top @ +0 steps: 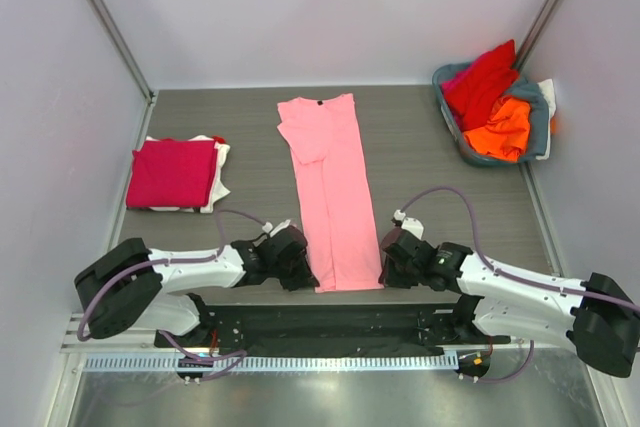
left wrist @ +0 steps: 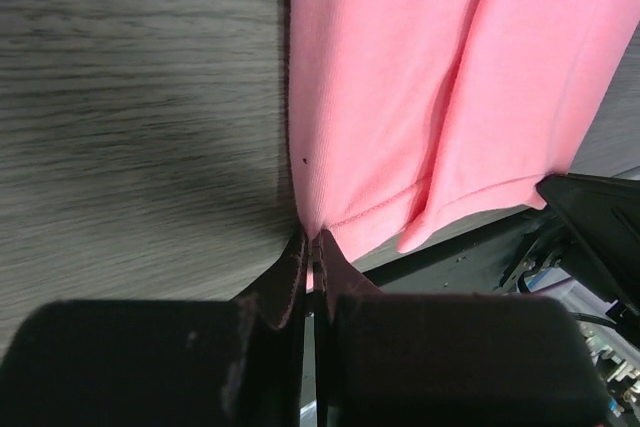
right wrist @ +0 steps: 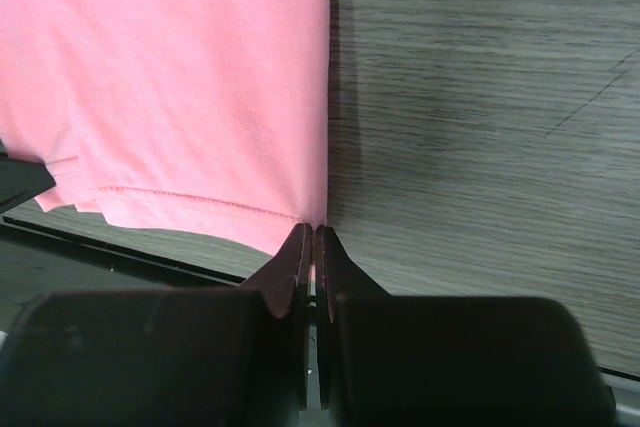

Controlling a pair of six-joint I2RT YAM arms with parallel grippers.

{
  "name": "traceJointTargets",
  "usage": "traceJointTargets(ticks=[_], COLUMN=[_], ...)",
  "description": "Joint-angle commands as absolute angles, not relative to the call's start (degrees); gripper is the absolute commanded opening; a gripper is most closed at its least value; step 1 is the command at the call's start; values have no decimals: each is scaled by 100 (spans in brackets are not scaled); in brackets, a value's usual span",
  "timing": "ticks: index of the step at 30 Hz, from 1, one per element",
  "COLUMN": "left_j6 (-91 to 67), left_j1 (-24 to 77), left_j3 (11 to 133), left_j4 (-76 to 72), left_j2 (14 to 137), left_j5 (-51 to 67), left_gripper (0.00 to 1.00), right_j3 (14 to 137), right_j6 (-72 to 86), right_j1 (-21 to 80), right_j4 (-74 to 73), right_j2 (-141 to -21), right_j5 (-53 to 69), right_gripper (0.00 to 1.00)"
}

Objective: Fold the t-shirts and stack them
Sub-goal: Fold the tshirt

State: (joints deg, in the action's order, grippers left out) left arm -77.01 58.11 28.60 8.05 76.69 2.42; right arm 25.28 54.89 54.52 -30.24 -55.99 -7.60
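Observation:
The light pink t-shirt (top: 330, 187) lies on the table folded into a long narrow strip, collar at the far end. My left gripper (top: 305, 272) is shut on its near left hem corner (left wrist: 315, 222). My right gripper (top: 385, 269) is shut on its near right hem corner (right wrist: 305, 209). A folded crimson t-shirt (top: 172, 172) lies on a folded white one (top: 220, 172) at the left. Red (top: 485, 77) and orange (top: 500, 127) t-shirts lie crumpled in the basket.
The grey-blue basket (top: 540, 117) stands at the far right by the wall. Grey walls close in the table on the left, back and right. The black base rail (top: 320, 322) runs along the near edge under the hem.

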Motion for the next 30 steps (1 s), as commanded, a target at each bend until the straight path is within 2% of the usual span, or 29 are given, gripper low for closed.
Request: traceJointTargets(ticks=[1, 8, 17, 25, 30], left_j6=[-7805, -7963, -7946, -7884, -7613], left_j1=[5845, 5853, 5845, 5775, 5055], left_j3=[2532, 2171, 2197, 2654, 2865], left_j4=[1116, 1143, 1177, 1494, 1538], left_j2=[7524, 7242, 7181, 6646, 6258], left_j5=[53, -123, 167, 334, 710], left_gripper=[0, 0, 0, 0, 0], right_j3=[2496, 2400, 2302, 3268, 4076], right_j6=[5616, 5686, 5739, 5353, 4844], right_j1=[5440, 5432, 5440, 5327, 4896], right_j4=[-3234, -3366, -3120, -3322, -3375], right_j2=[-5423, -5238, -5203, -5571, -6116], right_j5=[-861, -941, -545, -1098, -1213], right_gripper=[1, 4, 4, 1, 1])
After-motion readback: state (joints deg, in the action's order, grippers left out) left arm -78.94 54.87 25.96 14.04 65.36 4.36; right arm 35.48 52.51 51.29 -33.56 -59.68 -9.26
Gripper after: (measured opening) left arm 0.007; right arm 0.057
